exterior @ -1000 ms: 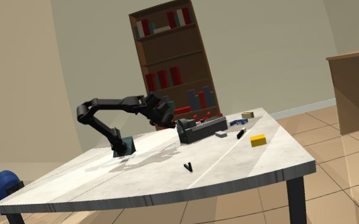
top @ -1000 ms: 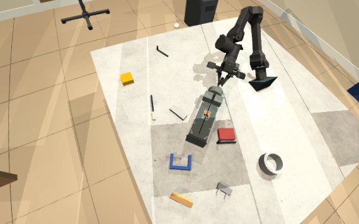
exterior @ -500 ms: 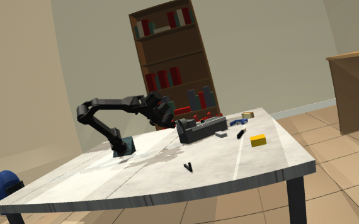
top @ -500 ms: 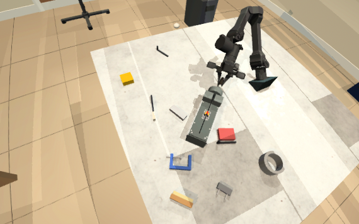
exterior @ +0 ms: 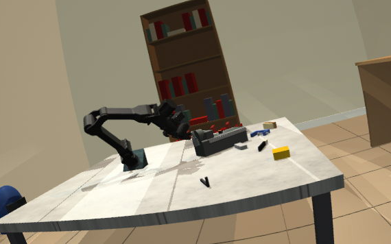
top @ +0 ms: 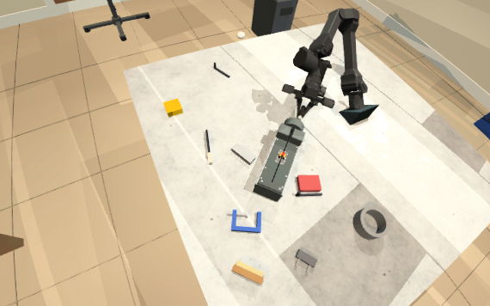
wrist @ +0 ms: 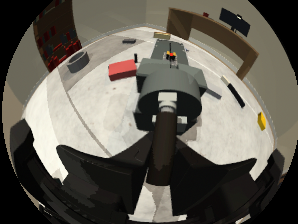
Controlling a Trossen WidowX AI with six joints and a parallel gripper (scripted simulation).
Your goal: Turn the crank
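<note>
The grey machine stands on the table, its round crank hub facing the arm. The slide's red pointer shows on top of the machine, close to the brass-coloured marks; whether it is exactly level with them is too small to tell. A dark brown crank handle sticks out from the hub toward the wrist camera. My gripper is shut on this handle, one finger on each side. The crank arm is mostly hidden.
A red block lies beside the machine, a grey flat block on its other side. A blue clamp, a grey ring, a yellow block, a black-handled tool and a hex key lie farther out.
</note>
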